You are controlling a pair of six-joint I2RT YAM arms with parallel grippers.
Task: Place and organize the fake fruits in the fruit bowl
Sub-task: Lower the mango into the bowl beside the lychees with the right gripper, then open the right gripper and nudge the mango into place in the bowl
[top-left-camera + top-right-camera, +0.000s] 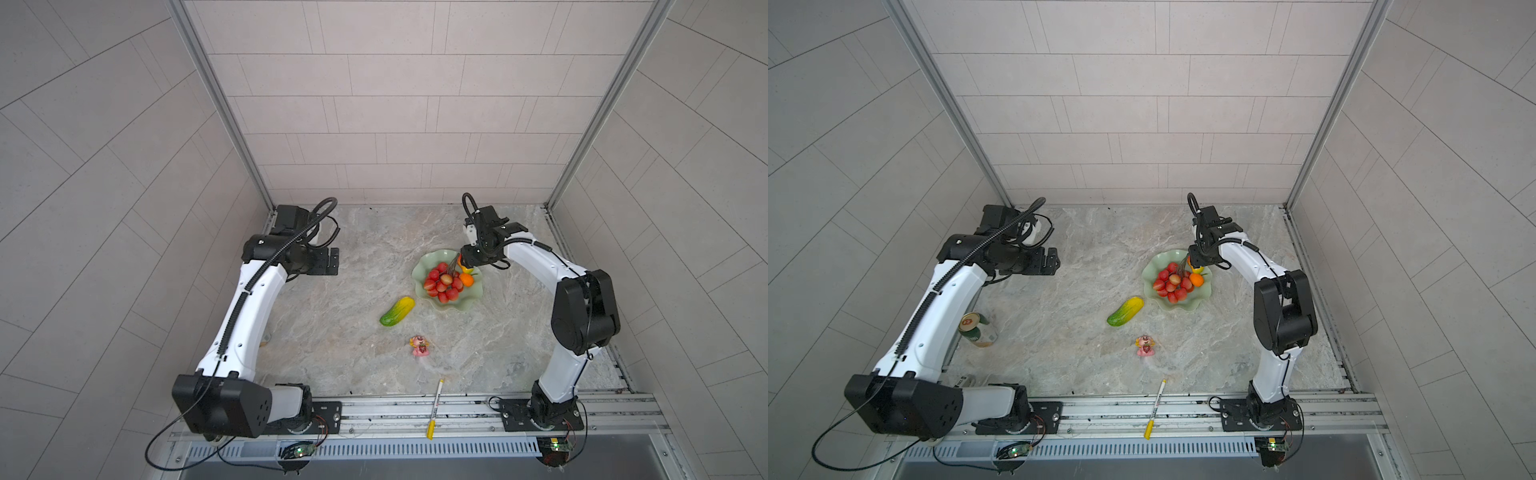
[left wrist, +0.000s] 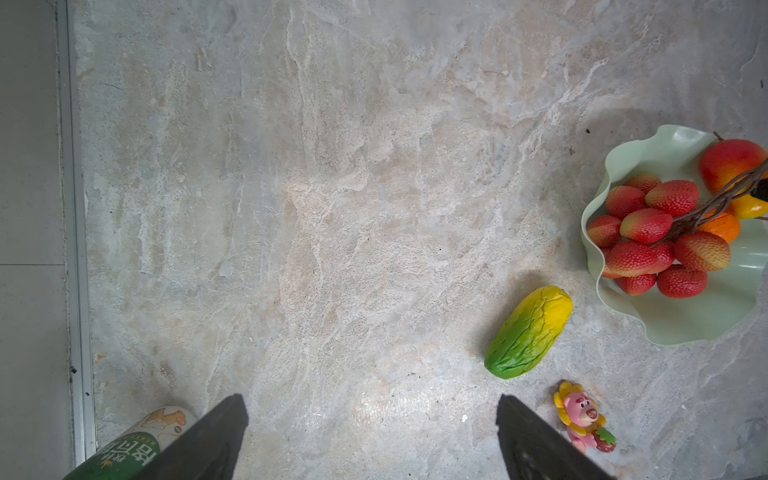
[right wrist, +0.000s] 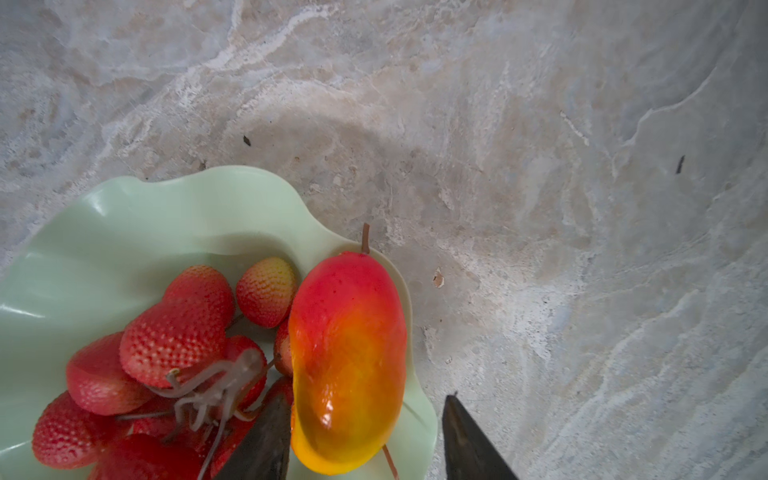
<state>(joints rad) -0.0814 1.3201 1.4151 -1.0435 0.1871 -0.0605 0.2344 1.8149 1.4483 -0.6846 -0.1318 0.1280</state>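
Note:
The pale green fruit bowl (image 1: 432,259) (image 3: 124,224) stands at the right middle of the table. In it lie the red lychee bunch (image 1: 442,284) (image 3: 174,332), the small orange (image 1: 467,281) (image 2: 723,226) and the red-yellow mango (image 3: 349,353) (image 2: 727,160), which leans on the far rim. My right gripper (image 3: 365,399) is open astride the mango; one finger touches it, the other stands clear beyond the rim. The green-to-yellow fruit (image 1: 397,311) (image 2: 528,332) lies on the table left of the bowl. My left gripper (image 2: 370,399) (image 1: 332,262) hangs open and empty at the far left.
A pink figurine (image 1: 420,345) stands in front of the green-yellow fruit. A yellow-and-white pen (image 1: 434,409) lies across the front rail. A green can (image 1: 978,330) lies beside the left arm. Walls close in the table on three sides.

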